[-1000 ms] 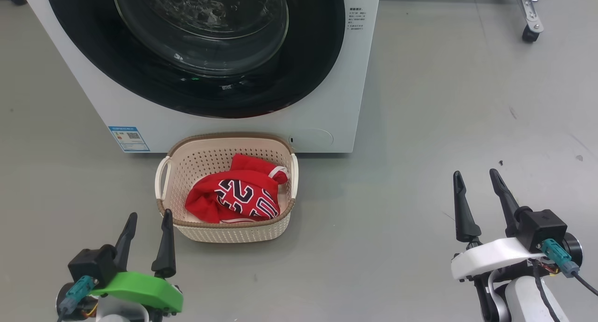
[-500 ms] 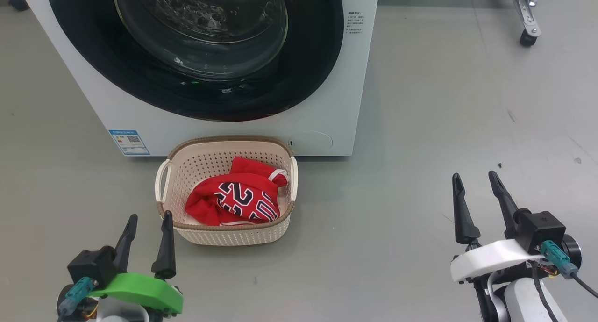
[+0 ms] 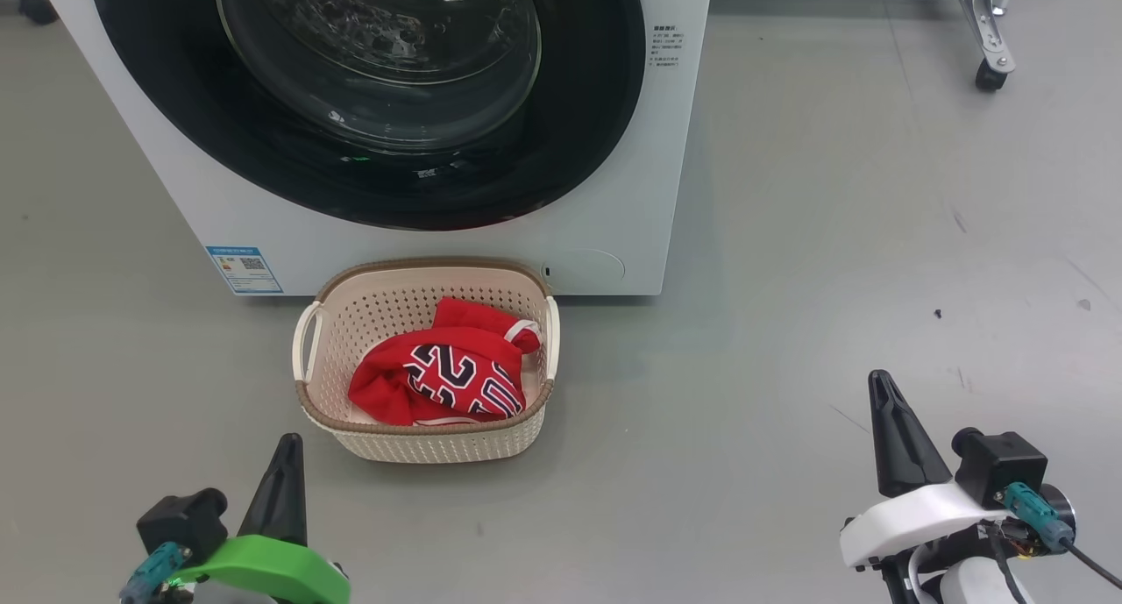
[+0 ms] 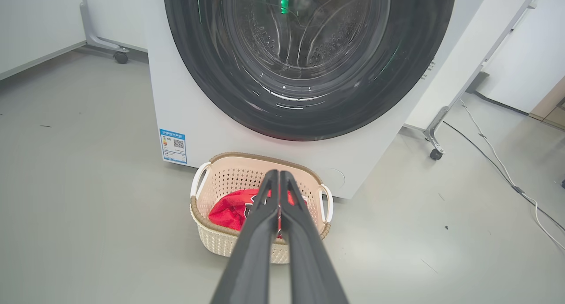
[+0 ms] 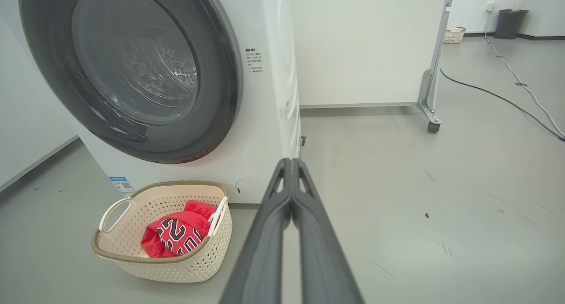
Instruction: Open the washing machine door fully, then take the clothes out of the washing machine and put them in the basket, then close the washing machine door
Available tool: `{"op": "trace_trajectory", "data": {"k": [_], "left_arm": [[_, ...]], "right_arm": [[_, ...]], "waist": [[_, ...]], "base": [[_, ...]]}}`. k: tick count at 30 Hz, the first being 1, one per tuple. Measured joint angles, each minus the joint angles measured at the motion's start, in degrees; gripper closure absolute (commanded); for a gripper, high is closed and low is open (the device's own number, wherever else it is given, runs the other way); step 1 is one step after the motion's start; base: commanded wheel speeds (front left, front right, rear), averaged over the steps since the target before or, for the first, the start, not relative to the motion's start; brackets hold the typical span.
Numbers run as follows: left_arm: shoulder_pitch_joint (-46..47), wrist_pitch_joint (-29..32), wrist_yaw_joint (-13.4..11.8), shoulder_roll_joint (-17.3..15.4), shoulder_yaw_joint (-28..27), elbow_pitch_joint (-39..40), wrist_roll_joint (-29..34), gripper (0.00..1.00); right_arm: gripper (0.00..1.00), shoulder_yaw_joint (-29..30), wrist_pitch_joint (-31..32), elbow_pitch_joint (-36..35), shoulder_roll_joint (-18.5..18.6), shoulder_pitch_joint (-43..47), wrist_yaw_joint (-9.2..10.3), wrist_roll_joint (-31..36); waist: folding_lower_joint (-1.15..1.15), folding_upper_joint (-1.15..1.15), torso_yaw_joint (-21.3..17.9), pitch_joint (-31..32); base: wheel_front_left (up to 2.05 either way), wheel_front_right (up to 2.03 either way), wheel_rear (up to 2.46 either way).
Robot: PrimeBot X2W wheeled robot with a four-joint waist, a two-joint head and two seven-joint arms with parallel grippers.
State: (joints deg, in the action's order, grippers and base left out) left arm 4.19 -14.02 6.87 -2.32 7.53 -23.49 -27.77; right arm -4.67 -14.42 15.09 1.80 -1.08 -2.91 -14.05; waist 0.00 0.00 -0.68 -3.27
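Left end effector [image 3: 286, 443] and right end effector [image 3: 880, 380] both closed (nothing held); red clothes [image 3: 438, 372] inside the cream basket [image 3: 438, 444].

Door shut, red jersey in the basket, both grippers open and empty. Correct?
Both grippers are shut, not open: the left gripper shows its fingers pressed together in the left wrist view, the right gripper likewise in the right wrist view. Both are empty. The washing machine door is shut and the clothes lie in the basket.

A glossy black rim and clear glass are shown on the washing machine door [image 3: 377, 87]; perforated cream plastic on the basket [image 3: 429, 442]; red cloth in the clothes [image 3: 443, 372].
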Motion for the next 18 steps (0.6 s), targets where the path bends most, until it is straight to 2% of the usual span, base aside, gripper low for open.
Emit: {"op": "trace_trajectory", "data": {"k": [8, 18], "left_arm": [[0.01, 1.89, 0.00, 0.00, -0.85, 0.14, -5.75, 1.00], [0.01, 4.02, 0.00, 0.03, -2.11, 0.86, -13.04, 1.00]], "right_arm": [[1.00, 1.20, 1.74, 0.19, 0.01, -0.09, -0.05, -5.19], [1.00, 2.41, 4.17, 0.48, 0.01, -0.20, -0.56, -15.77]], "waist": [[0.00, 0.00, 0.07, 0.31], [0.00, 0.00, 0.17, 0.66]], "base": [[0.00, 0.00, 0.00], [0.00, 0.00, 0.00]]}}
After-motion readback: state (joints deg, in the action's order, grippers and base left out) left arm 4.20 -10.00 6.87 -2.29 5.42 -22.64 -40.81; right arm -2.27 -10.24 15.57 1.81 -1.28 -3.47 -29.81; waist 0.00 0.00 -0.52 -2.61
